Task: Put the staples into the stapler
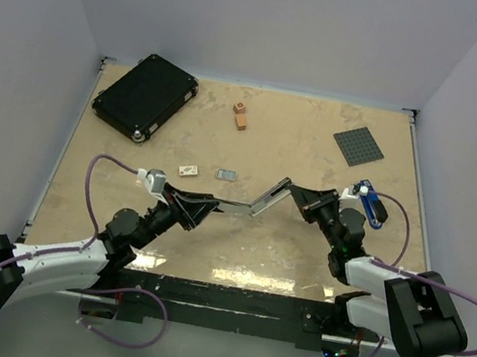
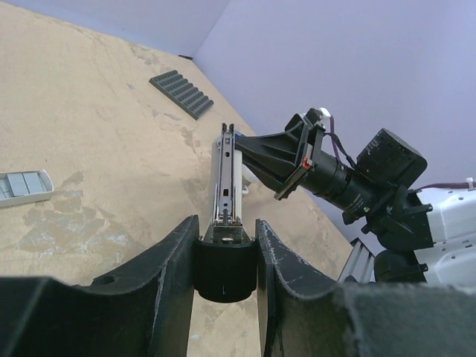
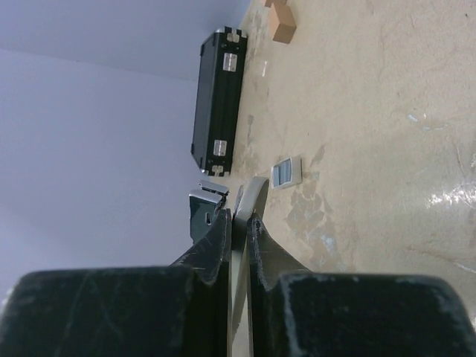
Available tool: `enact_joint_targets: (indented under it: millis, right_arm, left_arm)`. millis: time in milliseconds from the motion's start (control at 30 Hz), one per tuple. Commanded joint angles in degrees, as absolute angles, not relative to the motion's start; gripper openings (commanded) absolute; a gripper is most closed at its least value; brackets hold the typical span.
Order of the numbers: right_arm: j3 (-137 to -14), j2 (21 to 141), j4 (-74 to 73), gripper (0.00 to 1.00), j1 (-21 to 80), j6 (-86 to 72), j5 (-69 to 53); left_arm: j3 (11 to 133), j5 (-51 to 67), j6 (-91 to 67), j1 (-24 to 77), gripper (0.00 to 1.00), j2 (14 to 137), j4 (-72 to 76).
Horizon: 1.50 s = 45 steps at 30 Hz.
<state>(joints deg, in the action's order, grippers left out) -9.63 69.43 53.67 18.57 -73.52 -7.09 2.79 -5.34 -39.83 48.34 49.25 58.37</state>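
Note:
The stapler [image 1: 252, 205] is held off the table between both grippers, opened out in a shallow V. My left gripper [image 1: 204, 208] is shut on its black end [image 2: 225, 264]; the silver channel [image 2: 225, 182] runs away from it towards the right gripper [image 2: 271, 152]. My right gripper [image 1: 301, 198] is shut on the thin pale metal arm [image 3: 253, 195] of the stapler, with a chrome part [image 3: 204, 212] just beside the fingers. The staples [image 1: 226, 174], a small flat grey block, lie on the table beyond the stapler; they also show in the left wrist view [image 2: 24, 184] and the right wrist view [image 3: 286, 172].
A black case [image 1: 145, 96] lies at the back left. Two brown blocks [image 1: 241, 117] lie at the back middle. A grey studded plate [image 1: 356, 146] lies at the back right. A blue stapler [image 1: 368, 202] lies beside the right arm. A small white piece [image 1: 188, 170] lies left of the staples.

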Motion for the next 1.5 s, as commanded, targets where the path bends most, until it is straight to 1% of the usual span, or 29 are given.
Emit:
enact_joint_targets:
  millis: [0, 133, 267, 367, 467, 500, 600, 733, 867, 1000, 1033, 1100, 1133, 1200, 1233, 1267, 1300, 1333, 1367, 1400, 1433, 1467]
  right_arm:
    - [-6.1, 72.3, 58.9, 0.00, 16.6, -71.8, 0.8]
    - [-4.9, 73.7, 59.2, 0.00, 16.7, -73.2, 1.1]
    - [-4.7, 73.4, 57.7, 0.00, 17.5, -74.4, 0.1]
    - [-3.7, 72.4, 57.8, 0.00, 18.2, -76.1, -1.4]
    - [-3.3, 70.6, 56.2, 0.00, 19.9, -77.6, -2.0]
    - [-3.1, 70.1, 55.7, 0.00, 20.5, -78.6, -1.8]
    - [-1.7, 67.9, 54.7, 0.00, 21.5, -80.5, -1.2]
    - [-1.0, 65.0, 51.0, 0.00, 21.8, -80.4, -0.9]
    - [-0.7, 62.4, 46.9, 0.14, 21.7, -79.6, -0.4]
    - [0.7, 62.1, 45.4, 0.24, 21.7, -78.8, -0.6]
    - [0.6, 62.6, 45.4, 0.28, 21.7, -78.8, -0.9]
    - [0.4, 63.2, 45.6, 0.33, 21.7, -77.9, -2.0]
    - [0.2, 63.7, 45.5, 0.38, 21.7, -77.4, -2.3]
    - [0.2, 63.7, 45.4, 0.40, 21.7, -76.1, -3.0]
    - [0.2, 63.5, 44.7, 0.46, 21.7, -75.6, -3.3]
    - [0.2, 62.8, 44.2, 0.48, 21.7, -74.8, -3.7]
    - [0.2, 62.3, 43.8, 0.51, 21.7, -72.5, -4.0]
    - [0.2, 61.8, 43.1, 0.56, 21.7, -70.7, -5.2]
    - [-2.1, 60.4, 42.1, 0.59, 21.7, -68.3, -5.9]
    - [-3.2, 59.7, 41.0, 0.64, 21.8, -61.9, -6.8]
    - [-5.9, 58.9, 38.3, 0.72, 21.8, -58.0, -8.9]
    - [-7.4, 57.5, 37.3, 0.76, 21.7, -54.1, -10.4]
  left_arm:
    - [-12.8, -7.0, -39.7, 48.6, 0.00, 40.4, 70.1]
    - [-8.9, -9.6, -34.8, 49.8, 0.00, 32.5, 61.0]
    - [-3.4, -13.3, -29.0, 50.3, 0.00, 30.3, 59.7]
    - [-0.5, -14.1, -24.9, 50.3, 0.00, 34.3, 64.8]
    - [1.8, -14.1, -22.9, 50.3, 0.00, 41.5, 73.5]
    - [2.0, -14.2, -22.6, 50.4, 0.00, 44.6, 79.3]
    - [3.2, -15.8, -21.5, 50.3, 0.00, 49.2, 87.9]
    - [7.5, -14.9, -17.8, 50.4, 0.00, 50.4, 86.9]
    - [9.0, -16.3, -16.3, 50.4, 0.00, 49.2, 87.6]
    - [9.0, -16.1, -17.2, 50.4, 0.00, 47.9, 88.8]
    - [8.9, -15.4, -17.4, 50.3, 0.00, 47.8, 89.2]
    - [9.1, -14.8, -17.4, 50.3, 0.00, 47.7, 89.5]
    - [9.1, -14.7, -17.5, 50.3, 0.00, 47.6, 89.5]
    - [9.1, -14.7, -16.9, 50.3, 0.00, 47.0, 89.1]
    - [9.1, -15.1, -16.8, 50.2, 0.00, 46.8, 88.7]
    - [9.0, -15.2, -16.7, 50.3, 0.00, 46.1, 88.1]
    - [9.0, -15.2, -16.5, 50.0, 0.00, 45.8, 86.6]
    - [8.8, -14.7, -16.5, 49.7, 0.00, 45.4, 85.8]
    - [8.7, -14.2, -16.6, 49.6, 0.00, 44.9, 85.1]
    - [8.5, -13.5, -16.9, 49.4, 0.00, 44.6, 84.0]
    - [8.1, -12.5, -17.2, 48.7, 0.00, 44.3, 83.4]
    - [7.9, -11.6, -18.1, 48.3, 0.00, 43.5, 82.6]
